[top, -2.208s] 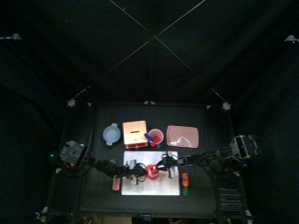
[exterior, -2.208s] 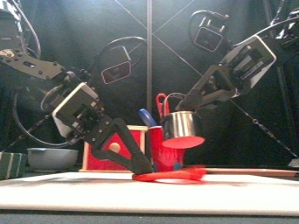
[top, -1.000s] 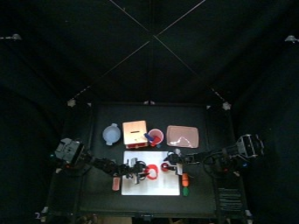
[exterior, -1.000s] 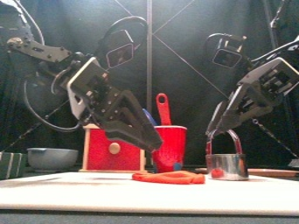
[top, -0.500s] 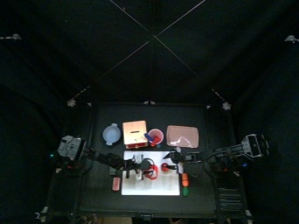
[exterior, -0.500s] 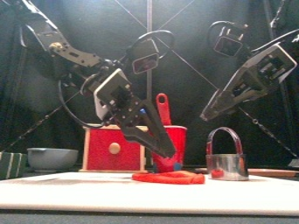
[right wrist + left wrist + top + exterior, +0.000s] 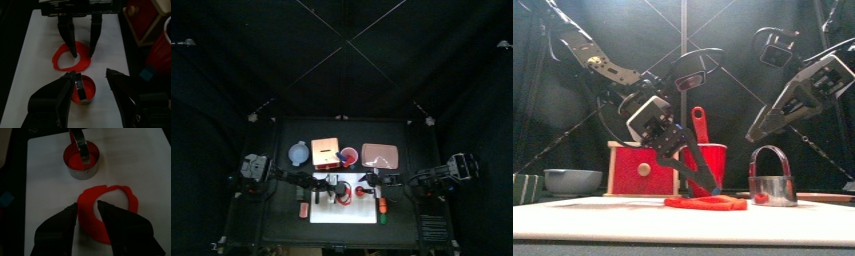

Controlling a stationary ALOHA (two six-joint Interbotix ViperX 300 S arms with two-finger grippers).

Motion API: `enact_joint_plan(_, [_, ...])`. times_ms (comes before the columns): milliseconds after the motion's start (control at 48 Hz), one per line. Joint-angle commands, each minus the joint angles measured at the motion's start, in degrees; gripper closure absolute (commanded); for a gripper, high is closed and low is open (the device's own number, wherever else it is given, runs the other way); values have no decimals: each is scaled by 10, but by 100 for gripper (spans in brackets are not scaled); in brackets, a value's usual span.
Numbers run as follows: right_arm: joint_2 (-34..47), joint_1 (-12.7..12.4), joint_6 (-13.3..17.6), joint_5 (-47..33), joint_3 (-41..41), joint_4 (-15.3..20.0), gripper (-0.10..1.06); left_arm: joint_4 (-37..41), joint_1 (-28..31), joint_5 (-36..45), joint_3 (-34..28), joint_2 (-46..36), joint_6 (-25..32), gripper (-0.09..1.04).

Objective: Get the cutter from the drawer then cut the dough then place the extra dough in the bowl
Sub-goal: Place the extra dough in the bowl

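Black-curtained booth with a small black table (image 7: 289, 232), its front open to a room.

1. White cutting board (image 7: 47, 178): lying along the table's front and carrying the cutter and all the dough.
2. Left gripper (image 7: 87, 204): hanging low over the board with its jaws moderately apart, straddling one side of the dough ring. Whether the tips are touching the dough cannot be told.
3. Right gripper (image 7: 90, 73): hovering above the cutter with its jaws spread wide, gripping nothing.
4. Wooden box (image 7: 640, 170): standing behind the board, its red drawer front facing forward.
5. Blue-grey bowl (image 7: 573, 181): sitting at the back left, just beside the box and well apart from the ring.
6. Red cup (image 7: 711, 160): standing on the box's other side.
7. Cutter (image 7: 81, 165): standing upright on the board near the ring, with the cut disc (image 7: 73, 153) sitting inside it.
8. Dough ring (image 7: 92, 223): lying flat on the board. This is the extra dough, waiting to be lifted.

Handling judgement: the left arm is likely preparing the pick-up. Pinching only the band between the jaws, right at board level, looks soundest. The soft ring is probably going to sag, so lifting slowly, clearing the cutter and passing the box's left side towards the bowl seems wise.
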Motion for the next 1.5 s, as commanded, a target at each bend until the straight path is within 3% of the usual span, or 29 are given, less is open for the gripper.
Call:
enact_joint_plan(21, [-14,-4,1,-3,-4,1,10,6,4,0,-14,-5,1,16])
enact_joint_plan(438, [-14,-5,4,-3,-3,2,10,19,10,18,-32,8,2,9])
enact_joint_plan(875, [-15,-5,4,-2,4,5,10,19,17,33,-44,32,1,11])
enact_joint_plan(1250, [-14,-8,4,-2,4,3,10,18,17,55,-44,33,-1,26])
enact_joint_plan(1500, [-14,-9,4,0,4,4,10,19,17,47,-42,25,0,28])
